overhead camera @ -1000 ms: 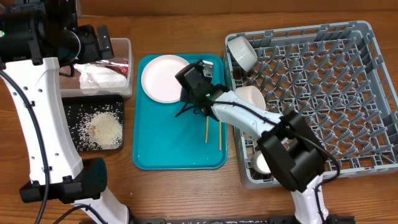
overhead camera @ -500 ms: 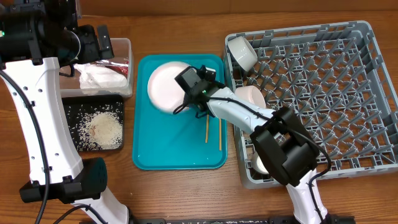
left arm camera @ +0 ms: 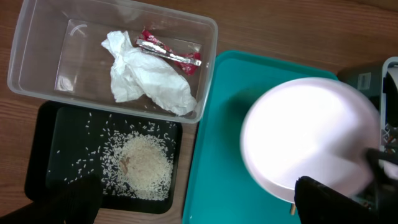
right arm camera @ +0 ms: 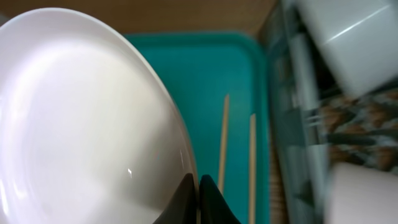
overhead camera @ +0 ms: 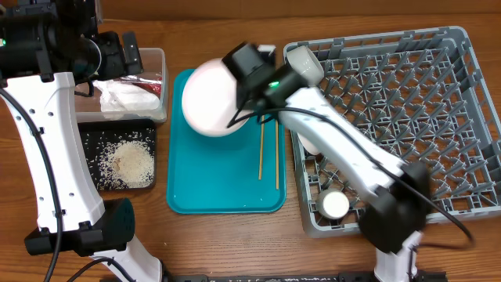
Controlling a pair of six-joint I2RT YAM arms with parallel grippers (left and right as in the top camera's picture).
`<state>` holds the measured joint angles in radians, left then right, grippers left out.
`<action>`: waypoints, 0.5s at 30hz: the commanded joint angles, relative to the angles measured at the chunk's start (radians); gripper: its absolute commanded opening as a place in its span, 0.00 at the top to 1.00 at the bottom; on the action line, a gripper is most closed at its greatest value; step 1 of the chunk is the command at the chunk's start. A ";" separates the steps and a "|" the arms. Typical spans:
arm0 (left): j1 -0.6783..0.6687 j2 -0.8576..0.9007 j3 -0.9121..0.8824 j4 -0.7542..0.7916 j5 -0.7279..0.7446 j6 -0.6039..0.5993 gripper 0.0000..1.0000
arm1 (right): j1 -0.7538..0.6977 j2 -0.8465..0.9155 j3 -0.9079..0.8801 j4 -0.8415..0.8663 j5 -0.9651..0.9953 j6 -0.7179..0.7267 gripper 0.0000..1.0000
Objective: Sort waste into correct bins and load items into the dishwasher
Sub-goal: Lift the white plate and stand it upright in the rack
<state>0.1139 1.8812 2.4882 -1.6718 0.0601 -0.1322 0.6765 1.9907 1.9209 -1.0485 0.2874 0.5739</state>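
Currently: wooden counter [overhead camera: 227, 243]; tub [left arm camera: 43, 56] holds napkin [left arm camera: 146, 78], wrapper [left arm camera: 168, 53]; black tray [left arm camera: 50, 143] holds rice [left arm camera: 146, 165]; right gripper [right arm camera: 198, 193] pinches plate [right arm camera: 81, 124]; left gripper [overhead camera: 129, 53] wide, empty.

From overhead the large plate [overhead camera: 210, 98] is motion-blurred and hides the teal tray's [overhead camera: 219, 184] end toward the desk's far edge; the right arm [overhead camera: 344, 149] covers part of the dish rack [overhead camera: 407, 102] by the desk's right edge; in the right wrist view the plate runs off left and bottom, the chopsticks [right arm camera: 222, 143] lose their lower ends, and the rack is a blur; the left hand [left arm camera: 196, 202] shows only dark, unfocused fingers [left arm camera: 326, 199], one covering a corner of the black tray [left arm camera: 43, 137].
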 commanded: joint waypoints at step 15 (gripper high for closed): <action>0.004 -0.005 0.013 0.002 0.008 -0.003 0.00 | -0.373 -0.362 0.044 -0.318 0.568 -0.145 0.96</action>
<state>0.1139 1.8812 2.4882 -1.6722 0.0601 -0.1322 0.3447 1.6333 1.9549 -1.3823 0.7948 0.4911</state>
